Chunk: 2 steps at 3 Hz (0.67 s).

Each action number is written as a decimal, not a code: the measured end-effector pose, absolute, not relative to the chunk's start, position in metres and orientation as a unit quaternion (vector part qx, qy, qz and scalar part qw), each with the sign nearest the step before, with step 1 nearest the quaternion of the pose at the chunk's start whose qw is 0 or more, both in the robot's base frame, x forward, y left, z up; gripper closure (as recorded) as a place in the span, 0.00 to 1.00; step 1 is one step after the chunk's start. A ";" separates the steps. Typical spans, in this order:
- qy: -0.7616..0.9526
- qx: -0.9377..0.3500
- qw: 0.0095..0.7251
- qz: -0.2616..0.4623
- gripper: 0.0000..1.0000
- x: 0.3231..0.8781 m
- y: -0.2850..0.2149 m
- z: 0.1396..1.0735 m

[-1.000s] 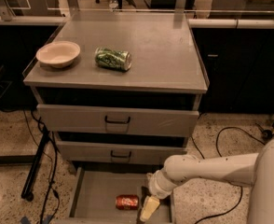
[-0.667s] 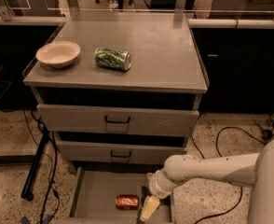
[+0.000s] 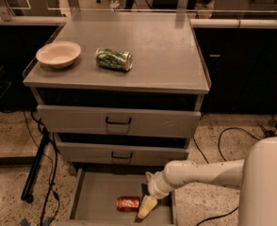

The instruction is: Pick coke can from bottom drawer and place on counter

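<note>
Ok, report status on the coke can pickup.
Pincer low in open bottom drawer, beside coke can. Can on its side on drawer floor, not lifted. Nothing between them.

Red coke can (image 3: pixel 128 203) lying in open bottom drawer (image 3: pixel 98 197), claw (image 3: pixel 146 207) just beside, counter (image 3: pixel 157 46) above

My gripper (image 3: pixel 146 206), down in the bottom drawer (image 3: pixel 93 197) just right of the coke can (image 3: pixel 128 203), reads unclear, and drawer front and my body (image 3: pixel 270 182) run off frame.
</note>
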State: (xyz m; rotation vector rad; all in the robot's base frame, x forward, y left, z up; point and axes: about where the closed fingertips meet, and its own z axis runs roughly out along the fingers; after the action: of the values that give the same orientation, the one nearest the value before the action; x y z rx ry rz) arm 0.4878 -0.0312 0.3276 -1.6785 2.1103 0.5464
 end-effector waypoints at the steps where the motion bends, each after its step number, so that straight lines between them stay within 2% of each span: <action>1: 0.752 -0.599 0.194 0.195 0.00 0.488 -0.031 0.328; 2: 0.748 -0.598 0.200 0.208 0.00 0.488 -0.025 0.319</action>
State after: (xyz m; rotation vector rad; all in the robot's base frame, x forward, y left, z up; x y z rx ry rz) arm 0.4876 -0.0255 0.3185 -1.6726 2.0899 0.5807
